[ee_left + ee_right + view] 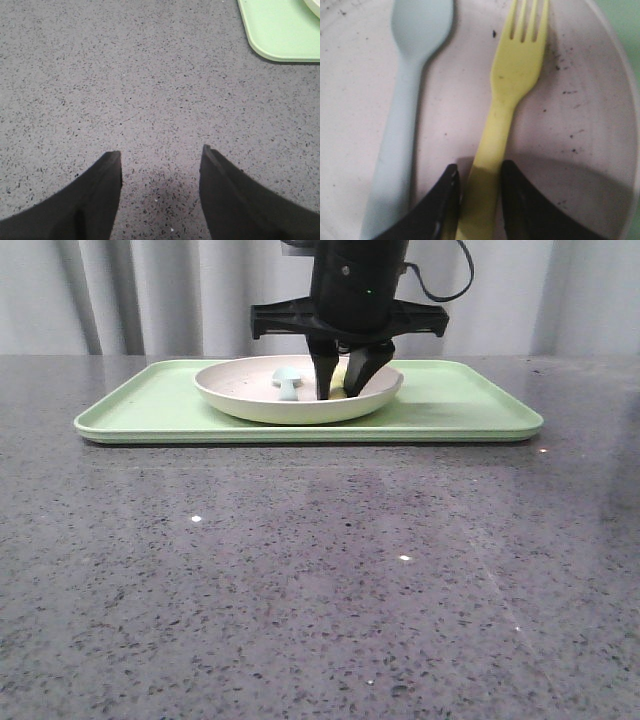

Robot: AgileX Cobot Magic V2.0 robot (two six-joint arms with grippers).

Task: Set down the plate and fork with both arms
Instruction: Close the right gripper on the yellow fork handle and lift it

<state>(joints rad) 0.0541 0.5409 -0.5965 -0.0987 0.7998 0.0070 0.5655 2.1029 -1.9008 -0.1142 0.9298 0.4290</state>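
The plate stands on the light green tray, its speckled cream inside filling the right wrist view. The yellow fork lies in it, prongs pointing away from my fingers. My right gripper reaches down into the plate, and its jaws are closing on the fork's handle, one finger on each side. A bit of yellow fork shows between the fingers in the front view. My left gripper is open above bare table, holding nothing. It is out of the front view.
A pale blue-green spoon lies in the plate beside the fork, its rounded end showing over the rim. The green tray sits at the far side of the speckled grey table; one corner lies ahead of my left gripper.
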